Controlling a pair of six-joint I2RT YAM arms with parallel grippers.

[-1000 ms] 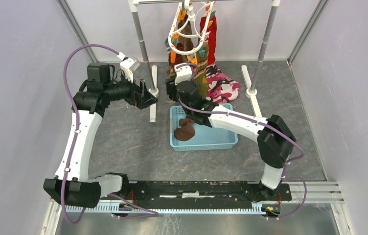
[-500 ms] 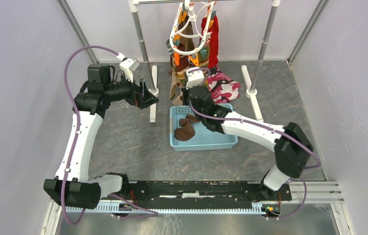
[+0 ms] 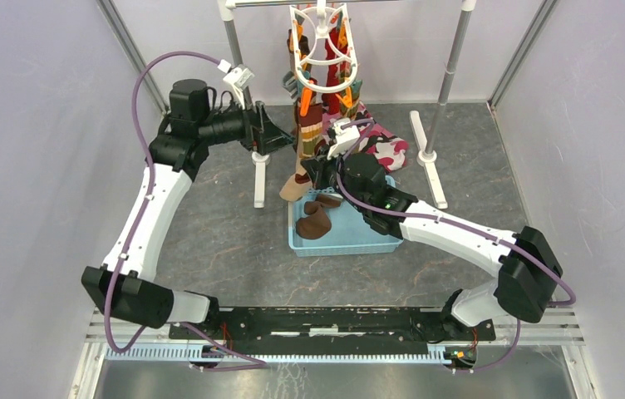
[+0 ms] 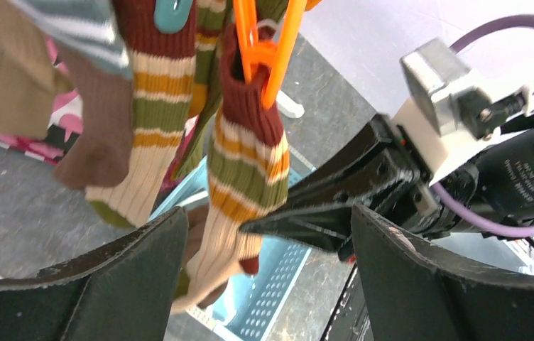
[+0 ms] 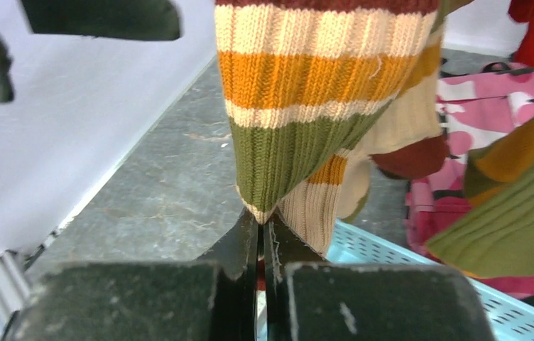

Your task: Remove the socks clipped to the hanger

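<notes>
**Q:** Which way did the striped sock (image 4: 246, 163) lie from each hand?

**A:** It hung to the right of the left hand (image 3: 271, 135), whose fingers (image 4: 108, 284) stood apart with the sock ahead between them. Its long axis ran upright, the cuff pinched in an orange clip (image 4: 264, 42) of the hanger (image 3: 323, 51). The right hand (image 5: 260, 226) was nearer and clamped low on the sock, near the far-left corner of the blue basket (image 3: 346, 247).

**Q:** Was any writing legible?

**A:** None. No brand or label could be read.
</notes>
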